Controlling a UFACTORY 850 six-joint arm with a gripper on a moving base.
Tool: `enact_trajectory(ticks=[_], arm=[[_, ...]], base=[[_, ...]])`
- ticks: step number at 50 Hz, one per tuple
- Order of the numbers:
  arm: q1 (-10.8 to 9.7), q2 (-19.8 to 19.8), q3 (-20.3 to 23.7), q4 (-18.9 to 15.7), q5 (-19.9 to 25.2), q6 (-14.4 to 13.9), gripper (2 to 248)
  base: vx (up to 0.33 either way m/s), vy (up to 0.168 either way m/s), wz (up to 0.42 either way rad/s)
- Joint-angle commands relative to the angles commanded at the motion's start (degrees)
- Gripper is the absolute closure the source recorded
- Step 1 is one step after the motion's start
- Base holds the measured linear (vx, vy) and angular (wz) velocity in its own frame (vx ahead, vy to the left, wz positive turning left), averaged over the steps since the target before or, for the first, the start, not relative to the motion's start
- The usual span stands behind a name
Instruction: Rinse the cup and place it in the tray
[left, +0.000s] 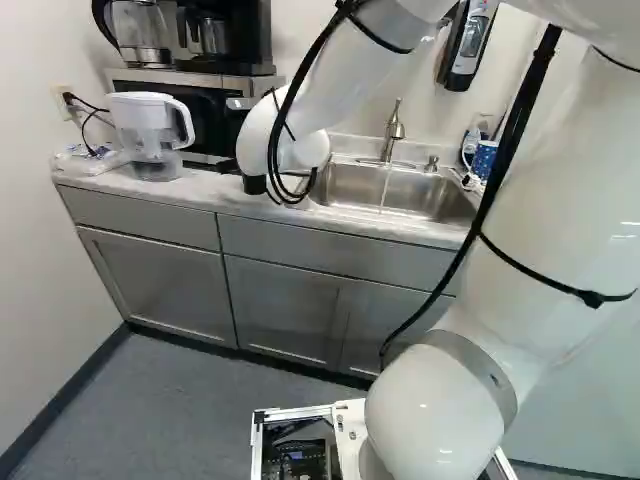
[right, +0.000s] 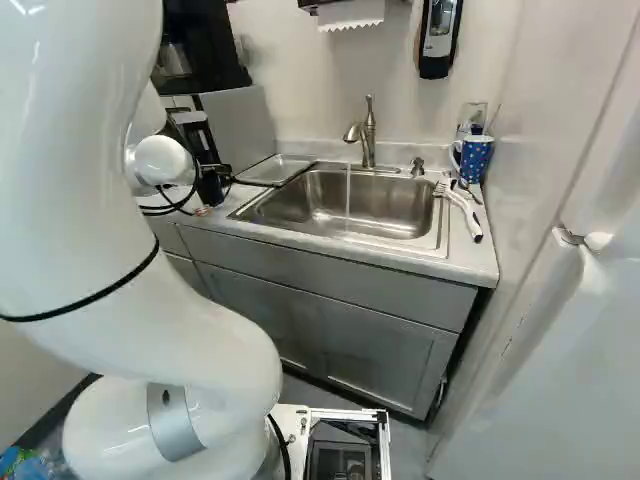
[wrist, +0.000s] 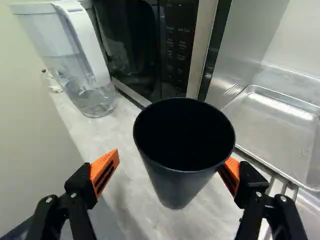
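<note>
The gripper (right: 212, 187) is partly visible beyond the arm in the right base view, above the counter left of the sink. In the wrist view my gripper (wrist: 172, 158) stands open around a black, tapered cup (wrist: 175, 182). The cup is upright on the counter, mouth facing the camera. One orange pad (wrist: 104, 171) is clear of its wall by a gap; the other pad meets or overlaps the rim's edge. Beside the cup lies a shallow metal tray (wrist: 277, 132). Water runs from the faucet (right: 368, 135) into the steel sink (right: 365, 205).
A water pitcher (left: 150, 130) and a microwave (wrist: 145, 45) stand behind the cup. Right of the sink are a blue dotted mug (right: 474, 158) and a white-handled brush (right: 464, 208). Grey cabinets (left: 285, 300) front the counter (left: 240, 200).
</note>
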Motion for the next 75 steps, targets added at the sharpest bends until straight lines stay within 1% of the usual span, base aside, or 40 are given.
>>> enact_trajectory(ticks=[13, 34, 63, 64, 68, 69, 74, 75], arm=[[0.0, -0.7, 1.0, 0.0, 3.4, 0.0, 3], [-0.8, 1.2, 3.0, 0.0, 8.6, 0.0, 3], [-0.8, 1.3, 3.0, 0.0, 8.7, 0.0, 3], [-0.8, 1.3, 3.0, 0.0, 8.7, 0.0, 32], [-0.8, 1.3, 3.0, 0.0, 8.7, 0.0, 32], [-0.8, 1.3, 3.0, 0.0, 8.7, 0.0, 70], [-0.8, 1.3, 3.0, 0.0, 8.7, 0.0, 70], [-0.8, 1.3, 3.0, 0.0, 8.7, 0.0, 109]], base=[[0.000, 0.000, 0.000], [0.000, 0.000, 0.000], [0.000, 0.000, 0.000], [0.000, 0.000, 0.000], [0.000, 0.000, 0.000], [0.000, 0.000, 0.000], [0.000, 0.000, 0.000], [0.000, 0.000, 0.000]])
